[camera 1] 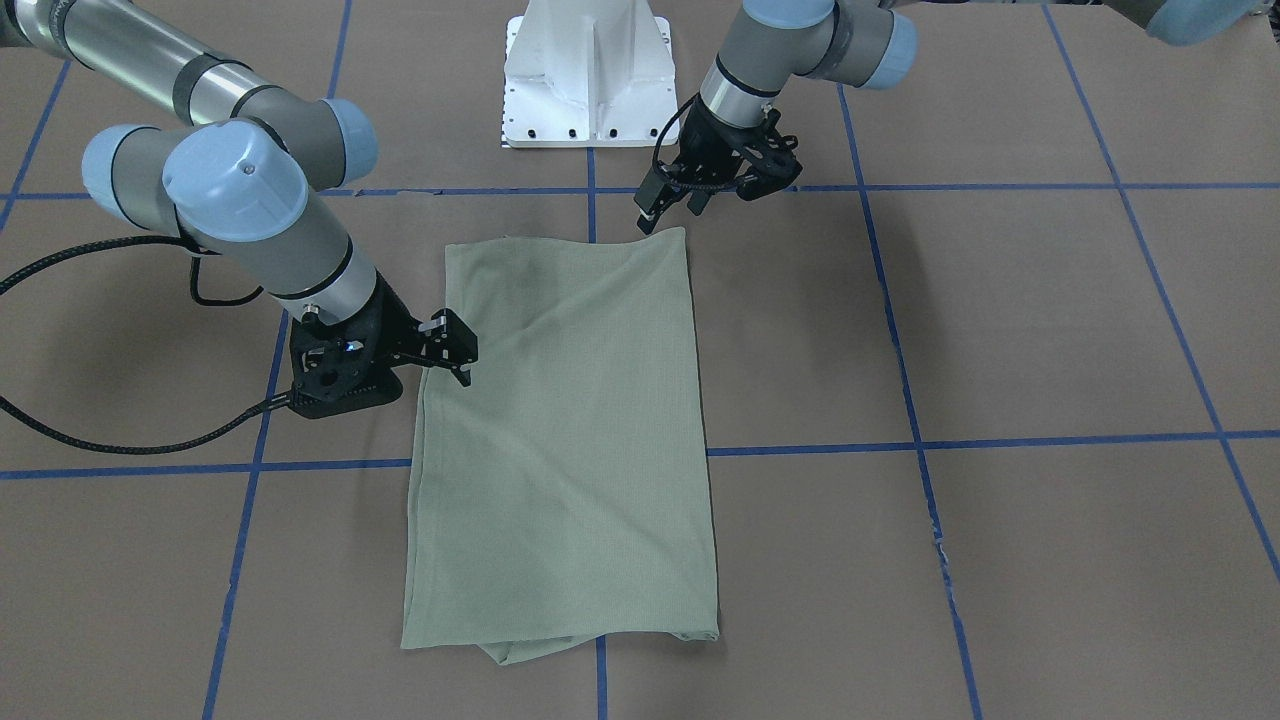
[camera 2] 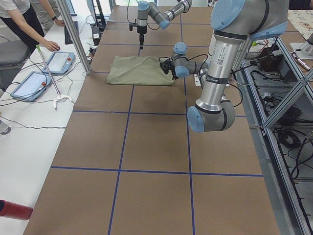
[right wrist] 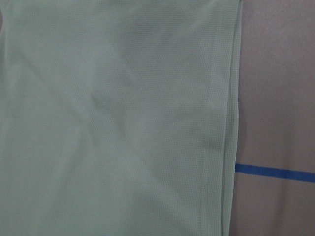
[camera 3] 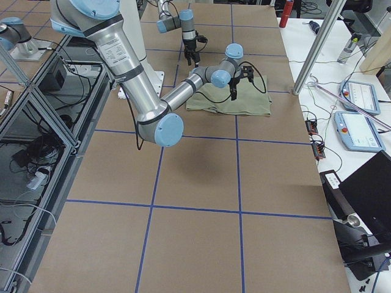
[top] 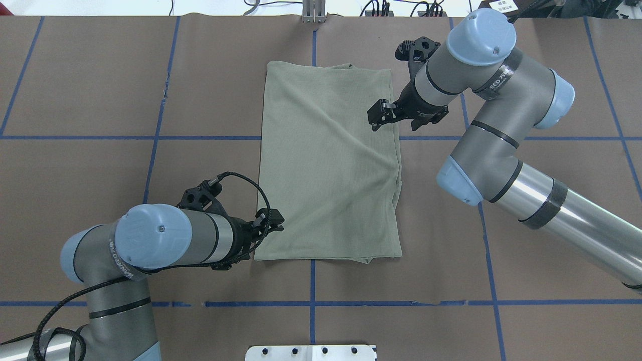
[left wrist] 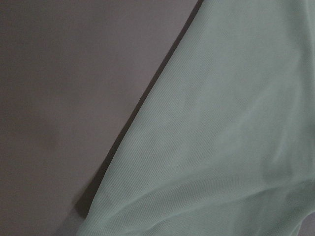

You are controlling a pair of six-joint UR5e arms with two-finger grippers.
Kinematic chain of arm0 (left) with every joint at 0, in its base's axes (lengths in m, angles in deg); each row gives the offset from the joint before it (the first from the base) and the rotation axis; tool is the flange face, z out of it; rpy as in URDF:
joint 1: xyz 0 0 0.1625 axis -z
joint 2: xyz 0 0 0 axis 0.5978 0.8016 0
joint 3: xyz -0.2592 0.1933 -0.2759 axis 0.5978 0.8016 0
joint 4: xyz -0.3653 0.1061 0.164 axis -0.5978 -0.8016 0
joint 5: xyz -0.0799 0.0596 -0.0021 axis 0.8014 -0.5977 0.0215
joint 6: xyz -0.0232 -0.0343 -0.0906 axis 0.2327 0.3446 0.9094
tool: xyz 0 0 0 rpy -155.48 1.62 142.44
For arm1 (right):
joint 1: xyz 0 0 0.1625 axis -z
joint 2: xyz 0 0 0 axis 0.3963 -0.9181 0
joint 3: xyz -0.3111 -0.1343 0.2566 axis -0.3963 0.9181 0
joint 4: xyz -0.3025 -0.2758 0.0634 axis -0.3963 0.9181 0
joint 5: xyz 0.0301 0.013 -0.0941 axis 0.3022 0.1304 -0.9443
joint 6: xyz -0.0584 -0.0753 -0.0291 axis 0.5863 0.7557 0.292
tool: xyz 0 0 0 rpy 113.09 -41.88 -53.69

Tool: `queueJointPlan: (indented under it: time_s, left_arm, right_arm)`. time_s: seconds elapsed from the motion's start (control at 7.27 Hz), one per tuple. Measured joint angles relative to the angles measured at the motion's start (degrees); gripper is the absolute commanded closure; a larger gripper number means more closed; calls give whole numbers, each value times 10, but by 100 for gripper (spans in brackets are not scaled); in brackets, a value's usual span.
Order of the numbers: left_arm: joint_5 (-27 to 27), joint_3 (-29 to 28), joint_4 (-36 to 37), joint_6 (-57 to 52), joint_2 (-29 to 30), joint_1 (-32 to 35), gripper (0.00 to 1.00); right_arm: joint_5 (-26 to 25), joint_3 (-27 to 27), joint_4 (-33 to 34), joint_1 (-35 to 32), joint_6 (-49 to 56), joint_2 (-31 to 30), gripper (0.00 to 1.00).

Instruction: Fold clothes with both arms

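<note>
The clothes (top: 331, 160) are one sage-green shirt lying flat as a tall folded rectangle in the middle of the table (top: 100, 100), also seen from the front (camera 1: 570, 430). My left gripper (top: 271, 224) hovers at the shirt's near left corner, open and holding nothing; it also shows in the front view (camera 1: 675, 208). My right gripper (top: 379, 114) sits over the shirt's right edge toward the far end, open, with no cloth between its fingers (camera 1: 458, 350). The left wrist view shows the shirt's corner (left wrist: 221, 123) on bare table. The right wrist view shows its folded edge (right wrist: 123, 118).
The white pedestal base (camera 1: 588, 80) stands at the robot's side of the table. Blue tape lines (top: 311, 286) grid the brown surface. A person's hand (camera 2: 49, 45) rests by tablets (camera 2: 61, 61) on the side bench. A red cylinder (camera 2: 14, 210) lies there too.
</note>
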Motion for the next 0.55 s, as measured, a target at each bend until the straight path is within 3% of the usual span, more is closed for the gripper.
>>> queueJointPlan:
  time_s: [0.55]
  left_arm:
    - [-30,-35,5,-10,3,-7,8]
  right_arm:
    - [-13,-1,0,12,-8,-3,0]
